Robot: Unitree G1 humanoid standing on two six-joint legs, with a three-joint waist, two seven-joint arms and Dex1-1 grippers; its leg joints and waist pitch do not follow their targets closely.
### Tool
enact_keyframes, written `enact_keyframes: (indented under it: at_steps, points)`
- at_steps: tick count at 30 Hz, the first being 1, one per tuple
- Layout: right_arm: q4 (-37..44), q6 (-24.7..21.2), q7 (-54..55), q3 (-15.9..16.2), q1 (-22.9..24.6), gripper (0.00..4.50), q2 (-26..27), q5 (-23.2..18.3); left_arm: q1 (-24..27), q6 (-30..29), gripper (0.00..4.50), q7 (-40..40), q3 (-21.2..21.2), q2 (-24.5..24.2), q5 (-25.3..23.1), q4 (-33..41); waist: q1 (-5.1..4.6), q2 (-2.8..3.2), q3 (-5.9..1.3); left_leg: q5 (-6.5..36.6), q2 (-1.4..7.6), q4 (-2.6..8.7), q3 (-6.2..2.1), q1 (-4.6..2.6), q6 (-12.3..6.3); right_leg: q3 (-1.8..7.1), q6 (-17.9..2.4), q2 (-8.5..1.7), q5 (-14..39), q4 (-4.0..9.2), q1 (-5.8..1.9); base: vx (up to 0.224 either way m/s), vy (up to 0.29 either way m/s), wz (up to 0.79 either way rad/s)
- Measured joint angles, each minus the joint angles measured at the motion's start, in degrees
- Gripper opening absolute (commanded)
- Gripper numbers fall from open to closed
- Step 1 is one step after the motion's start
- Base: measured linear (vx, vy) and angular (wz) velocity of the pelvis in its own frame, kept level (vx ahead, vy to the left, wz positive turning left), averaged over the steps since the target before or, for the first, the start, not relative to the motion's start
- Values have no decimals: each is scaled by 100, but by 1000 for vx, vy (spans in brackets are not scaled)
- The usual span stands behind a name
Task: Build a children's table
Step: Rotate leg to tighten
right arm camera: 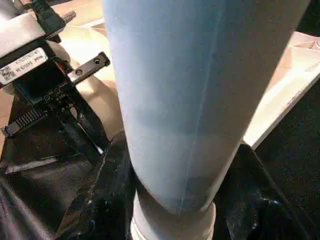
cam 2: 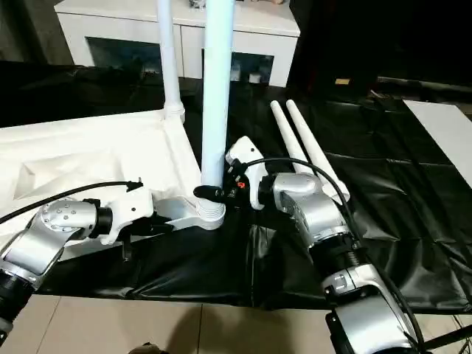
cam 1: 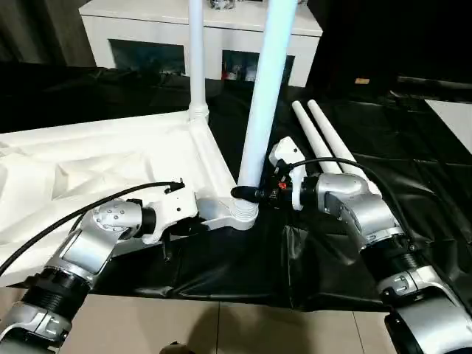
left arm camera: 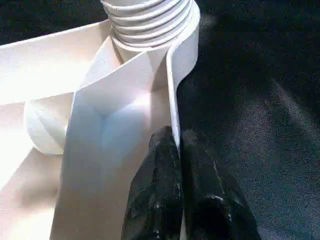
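Left eye view: the overturned top lies on black sheeting with one leg standing in the far corner; two spare legs lie beside it, unfitted.

Left wrist view: left end effector pinches the top's rim.

Right wrist view: right end effector clasps the second leg at the near socket.

The left gripper pinches the thin upright side wall of the white table top — one black finger on each face. Just beyond stands the ribbed corner socket; black sheet lies beside the wall.
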State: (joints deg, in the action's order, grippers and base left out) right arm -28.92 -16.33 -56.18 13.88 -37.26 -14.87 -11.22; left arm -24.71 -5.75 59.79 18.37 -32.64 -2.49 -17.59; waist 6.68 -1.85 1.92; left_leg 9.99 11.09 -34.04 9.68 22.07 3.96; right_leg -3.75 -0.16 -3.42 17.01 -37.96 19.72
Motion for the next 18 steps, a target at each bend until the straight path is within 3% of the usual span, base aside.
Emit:
enact_keyframes:
  at_steps: [5,10,14,18]
  points:
    - [147,26,98,-3,127,183,8,6,3,-13,0,-9,7,-4,-26,14,2,-9,-6,1,0,0,1,-2,-1,1,0,0,0,0,0,0,0,0]
    - [-16,42,950,-209,172,183,423,32,-12,-60,0,-337,15,73,-240,-87,-43,-31,-27,-9,2,19,6,-56,16,10,-12,2,-18,-4,-21,0,0,0]
    - [-657,61,2428,-491,-87,183,1002,137,-393,-619,0,-822,18,534,-429,-576,-99,-69,-3,-12,-2,61,16,-162,26,20,21,-2,-9,9,-47,-52,-1,-5]
    - [-1415,195,3876,-817,-532,183,1412,254,-827,-1348,0,-1475,26,1272,-619,-979,-141,-89,4,-13,-11,113,15,-167,29,17,8,-6,-31,101,-45,0,0,0]
